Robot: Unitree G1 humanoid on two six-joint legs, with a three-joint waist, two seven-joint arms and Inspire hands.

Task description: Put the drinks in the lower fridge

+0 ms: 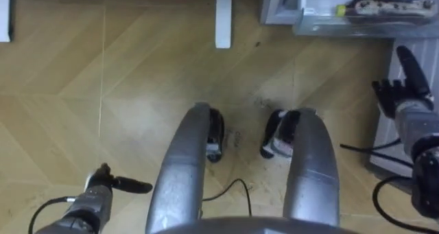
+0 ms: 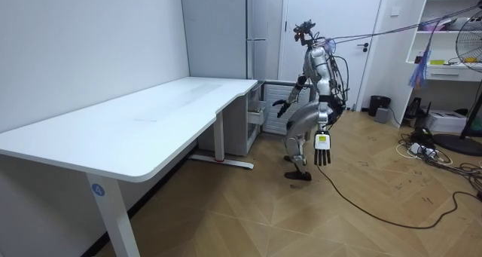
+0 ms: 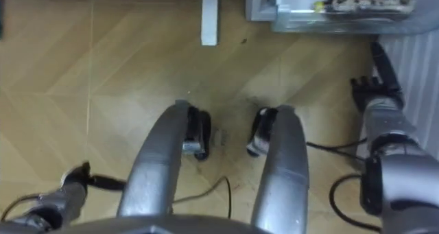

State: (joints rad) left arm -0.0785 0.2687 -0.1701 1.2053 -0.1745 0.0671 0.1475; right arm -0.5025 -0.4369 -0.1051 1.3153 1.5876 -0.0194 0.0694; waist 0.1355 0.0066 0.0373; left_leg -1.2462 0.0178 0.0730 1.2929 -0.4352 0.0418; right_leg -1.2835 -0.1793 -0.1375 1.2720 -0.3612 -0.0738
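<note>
- Left hand point(image 1: 103, 181): was seen low at the robot's left side, above the wooden floor point(image 1: 137, 69). Fingers were released and nothing was held.
- Right hand point(image 1: 401, 97): was raised at the robot's right. Fingers were straight and released, and nothing was held.
- White table leg point(image 1: 223, 18): was seen farther ahead.
- Open fridge drawer point(image 1: 309, 25): was noted ahead to the right, with clear walls.
- Bottle-like item point(image 1: 384, 7) with a yellow end: was laid flat in that drawer. Whether it was a drink could not be told.
- Robot: was stood facing the fridge point(image 2: 260, 61), past the end of the white table point(image 2: 151, 121).

Wood floor point(image 1: 137, 90) w/ white desk foot point(image 1: 223, 18) on it.
</note>
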